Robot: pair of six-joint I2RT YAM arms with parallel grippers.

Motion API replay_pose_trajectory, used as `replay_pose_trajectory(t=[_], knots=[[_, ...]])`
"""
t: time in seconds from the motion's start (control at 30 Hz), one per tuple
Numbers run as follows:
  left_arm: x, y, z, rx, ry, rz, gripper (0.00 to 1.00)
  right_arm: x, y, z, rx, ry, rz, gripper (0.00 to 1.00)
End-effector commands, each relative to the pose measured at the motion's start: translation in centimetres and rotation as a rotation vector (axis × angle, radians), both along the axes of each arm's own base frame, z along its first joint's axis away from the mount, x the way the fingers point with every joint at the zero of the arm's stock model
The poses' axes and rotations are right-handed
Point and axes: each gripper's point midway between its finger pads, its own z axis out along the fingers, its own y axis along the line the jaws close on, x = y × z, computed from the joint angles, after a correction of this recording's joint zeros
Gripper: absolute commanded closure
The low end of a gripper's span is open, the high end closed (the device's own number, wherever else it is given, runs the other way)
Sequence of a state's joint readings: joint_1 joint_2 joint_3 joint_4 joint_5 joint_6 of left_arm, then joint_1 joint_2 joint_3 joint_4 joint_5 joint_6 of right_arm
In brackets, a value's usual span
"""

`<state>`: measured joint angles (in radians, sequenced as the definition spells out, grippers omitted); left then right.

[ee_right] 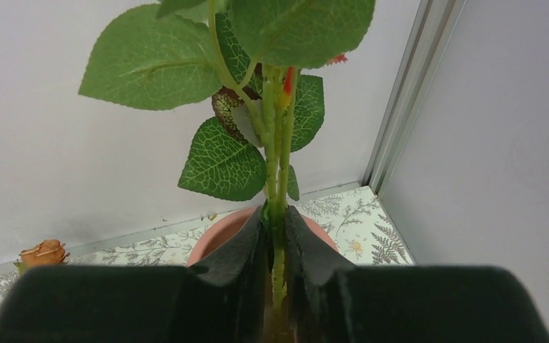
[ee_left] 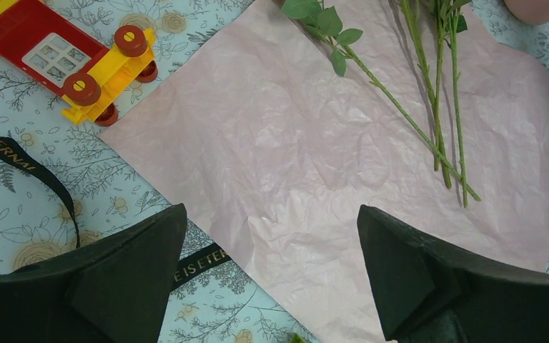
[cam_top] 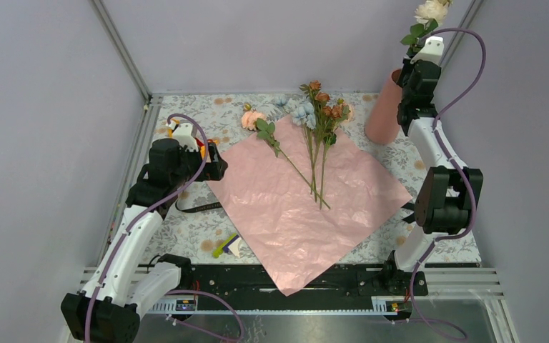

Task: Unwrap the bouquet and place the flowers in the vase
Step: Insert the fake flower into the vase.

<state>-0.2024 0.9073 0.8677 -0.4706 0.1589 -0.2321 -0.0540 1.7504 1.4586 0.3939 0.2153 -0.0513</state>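
Holding a cream flower [cam_top: 431, 10] upright above the vase [cam_top: 382, 118] at the worktop's far right, my raised right end effector [ee_right: 275, 223] pinches its stem. Other flowers [cam_top: 318, 114] lie on pink paper [cam_top: 307, 207]; my left end effector [ee_left: 270, 211] hovers well above the worktop, gaping wide.

2 arms, same build: left arm [cam_top: 132, 239] and right arm [cam_top: 429, 139], white link shells, chunky black joint housings. 1 lilac cable [cam_top: 480, 64] looped along each. On left gripper [ee_left: 270, 209], matte black wedge-shaped fingers [ee_left: 129, 279]. White wrist caps.
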Motion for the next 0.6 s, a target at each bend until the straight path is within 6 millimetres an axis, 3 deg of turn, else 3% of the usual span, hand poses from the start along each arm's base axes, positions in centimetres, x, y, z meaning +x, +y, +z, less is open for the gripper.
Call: replay_pose_trajectory(t=[0.0, 0.23, 0.43, 0.57], knots=[[0.5, -0.2, 0.6, -0.008, -0.034, -0.016, 0.01, 0.0, -0.2, 0.7, 0.0, -0.04, 0.001, 0.79], [0.4, -0.3, 0.7, -0.013, -0.034, -0.023, 0.01, -0.6, -0.1, 0.9, -0.001, -0.047, 0.007, 0.58], [0.3, -0.3, 0.9, -0.016, -0.041, -0.025, 0.01, -1.7, 0.1, 2.3, -0.007, -0.074, 0.012, 0.48], [0.2, -0.3, 1.0, -0.017, -0.047, -0.023, 0.01, -2.7, 0.3, 2.9, -0.004, -0.088, 0.023, 0.31]])
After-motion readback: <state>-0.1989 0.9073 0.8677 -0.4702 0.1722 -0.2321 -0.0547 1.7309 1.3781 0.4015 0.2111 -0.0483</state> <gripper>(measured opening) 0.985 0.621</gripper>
